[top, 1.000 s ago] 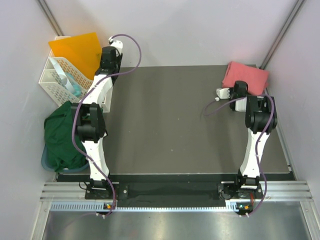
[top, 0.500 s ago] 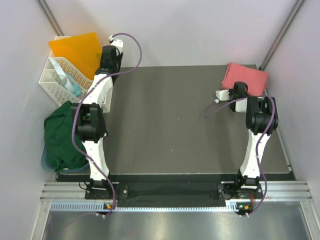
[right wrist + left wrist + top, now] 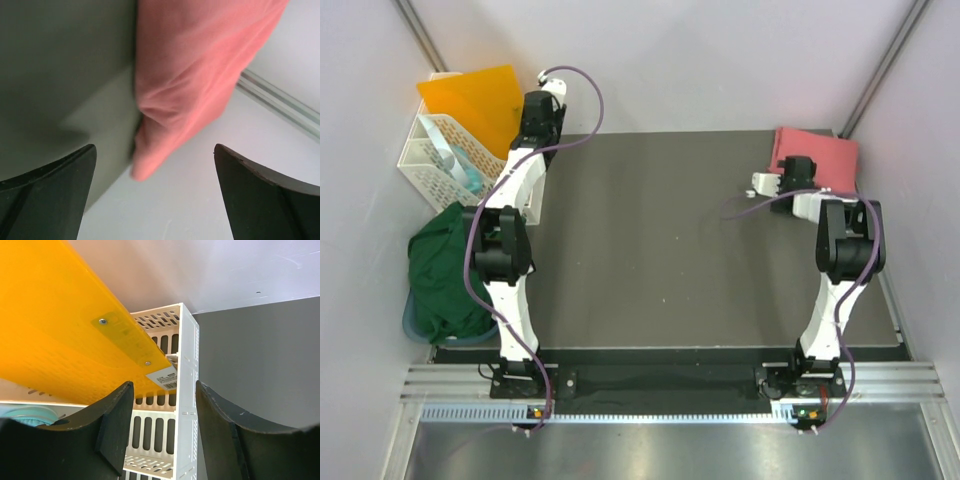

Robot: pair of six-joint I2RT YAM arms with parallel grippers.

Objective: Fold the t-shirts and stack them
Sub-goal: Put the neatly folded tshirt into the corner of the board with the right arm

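Table (image 3: 660,250) seen from above, with two arms bolted at its near edge. A folded t-shirt (image 3: 828,155) lies at the far right corner, partly overhanging the table's edge. The right gripper (image 3: 155,150) hangs over the near left part of that shirt. A heaped t-shirt (image 3: 445,265) lies off the left edge, beside the table's middle. Behind it, off the far left corner, is a basket (image 3: 425,160) with a folder (image 3: 470,100) standing in it. The left gripper (image 3: 162,390) is just right of the basket.

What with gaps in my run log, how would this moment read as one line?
right hand: open by folded pink shirt | left hand: open | green shirt: crumpled heap
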